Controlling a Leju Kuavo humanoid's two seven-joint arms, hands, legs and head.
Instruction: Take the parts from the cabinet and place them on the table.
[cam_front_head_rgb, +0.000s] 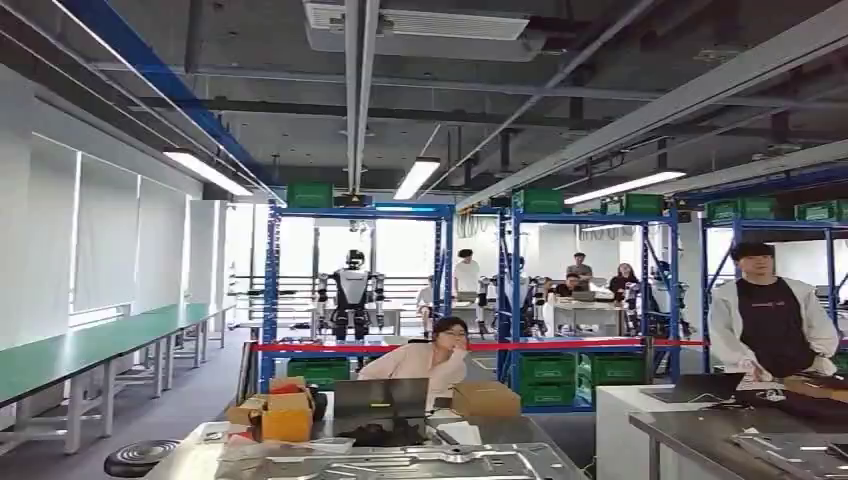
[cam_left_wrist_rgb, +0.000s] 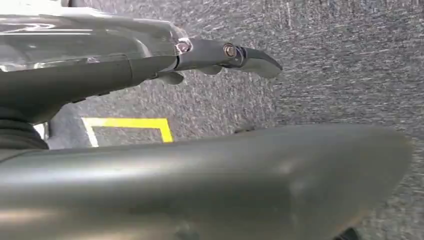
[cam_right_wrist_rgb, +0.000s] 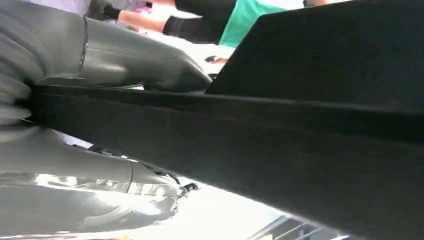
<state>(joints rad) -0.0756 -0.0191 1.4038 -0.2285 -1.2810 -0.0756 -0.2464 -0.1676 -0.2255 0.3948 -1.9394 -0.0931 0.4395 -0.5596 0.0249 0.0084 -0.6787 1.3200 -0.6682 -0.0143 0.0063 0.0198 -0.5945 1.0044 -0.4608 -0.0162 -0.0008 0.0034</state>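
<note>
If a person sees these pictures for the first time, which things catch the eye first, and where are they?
The right robot hand grips a large black part close to its camera. Ahead, blue shelving racks hold green crates, with another humanoid robot standing behind a red tape.

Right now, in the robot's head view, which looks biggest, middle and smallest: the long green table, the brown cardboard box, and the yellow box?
As they look in the head view:
1. Long green table, biggest by far.
2. Brown cardboard box.
3. Yellow box, a little smaller.
The two boxes look close in size, and the yellow one may sit nearer the camera, so their real order is unsure.
</note>
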